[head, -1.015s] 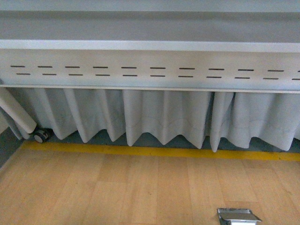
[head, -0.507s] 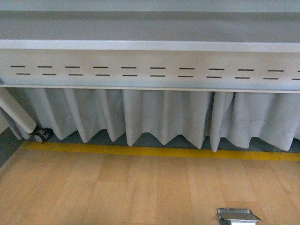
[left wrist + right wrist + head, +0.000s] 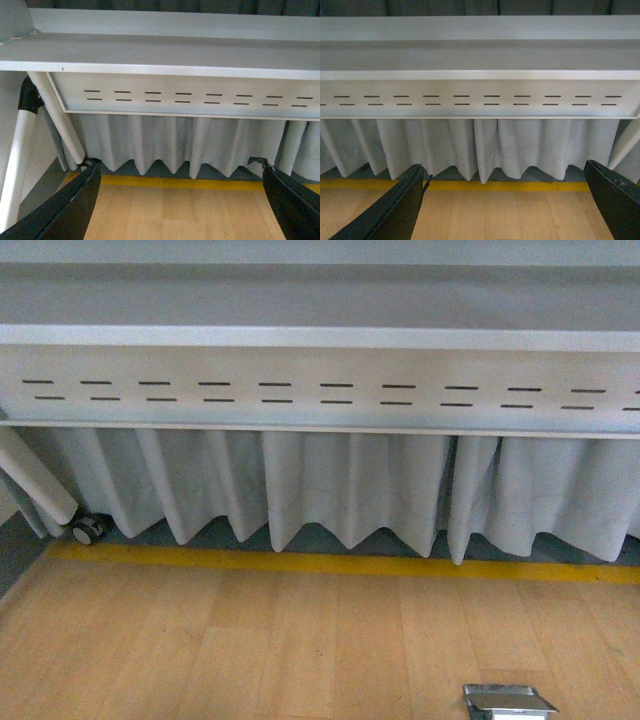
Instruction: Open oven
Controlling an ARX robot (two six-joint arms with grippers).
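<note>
Nothing has shifted in the front view over the last second. Below the slotted panel (image 3: 320, 390) hangs a pleated curtain (image 3: 340, 490); below that, a yellow stripe (image 3: 340, 563) edges open wood floor (image 3: 250, 650). Left gripper (image 3: 175, 165) and right gripper (image 3: 505, 167) both gape wide, empty. The oven shows in no view.

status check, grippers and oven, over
Left gripper open, empty. Right gripper open, empty. Oven not in any view. Ahead only slotted panel, curtain, wood floor.
</note>
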